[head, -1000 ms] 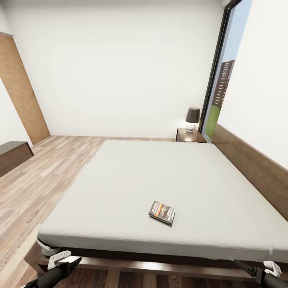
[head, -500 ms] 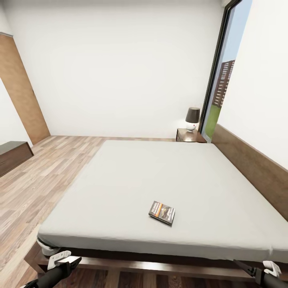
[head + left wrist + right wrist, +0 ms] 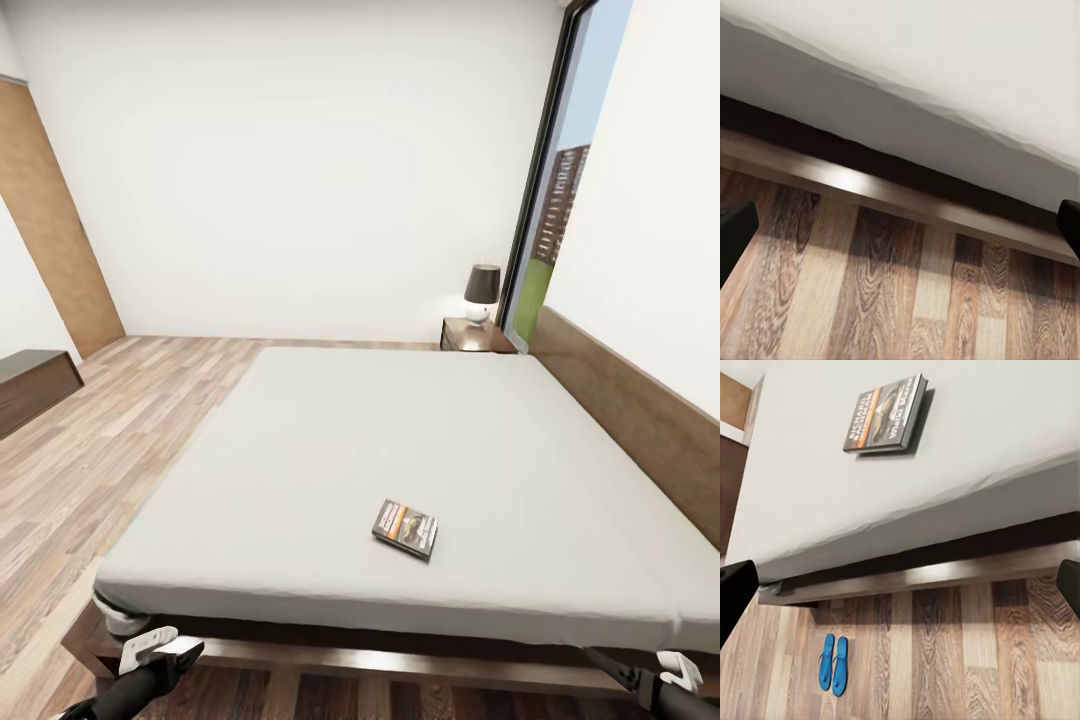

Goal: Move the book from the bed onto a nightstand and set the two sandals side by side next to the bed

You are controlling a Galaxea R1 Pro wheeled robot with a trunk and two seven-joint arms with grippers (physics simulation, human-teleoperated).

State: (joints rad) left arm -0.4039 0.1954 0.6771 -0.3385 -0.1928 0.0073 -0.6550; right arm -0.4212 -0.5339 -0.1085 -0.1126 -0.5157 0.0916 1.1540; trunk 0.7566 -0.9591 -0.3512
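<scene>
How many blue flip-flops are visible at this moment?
2: the blue flip-flops lie side by side on the wood floor, just off the bed frame, in the right wrist view.

Bed (image 3: 300, 450): pale grey-white mattress, dark brown frame; book (image 3: 405, 530): dark cover, orange-and-white band; sandals (image 3: 834, 663): bright blue; floor (image 3: 90, 460): light brown wood planks.

Both arms hang low before the bed's (image 3: 400, 440) near edge — left gripper (image 3: 160, 648) at its left corner, right gripper (image 3: 668, 672) at its right; each wrist view shows jaws spread wide — empty.
</scene>
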